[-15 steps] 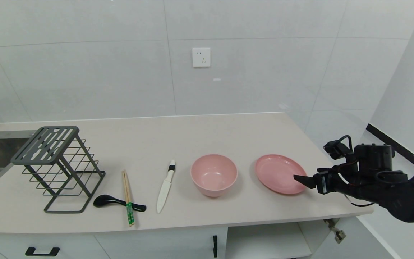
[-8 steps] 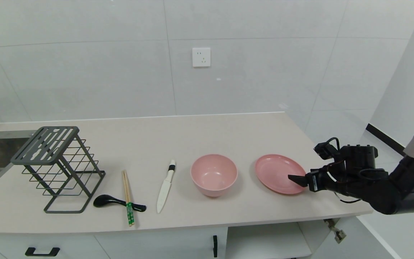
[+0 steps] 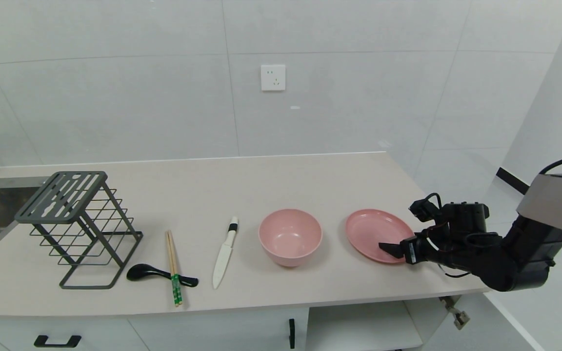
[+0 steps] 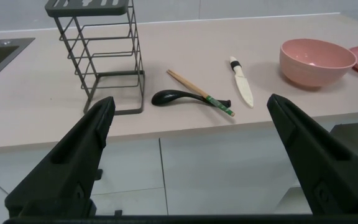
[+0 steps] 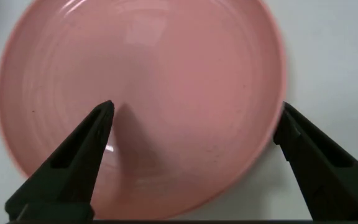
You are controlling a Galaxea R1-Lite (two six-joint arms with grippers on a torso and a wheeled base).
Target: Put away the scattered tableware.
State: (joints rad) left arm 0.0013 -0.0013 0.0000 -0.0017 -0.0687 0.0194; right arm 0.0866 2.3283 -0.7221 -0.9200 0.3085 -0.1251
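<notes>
Pink plate (image 3: 376, 235) lies flat on the counter (image 3: 310, 185), lower right of the head view, with the right gripper (image 3: 388, 249) low over it, fingers spread wide, probably lining up to pinch the thin rim.

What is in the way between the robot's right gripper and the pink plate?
Nothing that I can see. The right gripper hangs open right at the pink plate. One finger is over the plate's inside and the other is just past its rim, and no other thing sits between them.
</notes>
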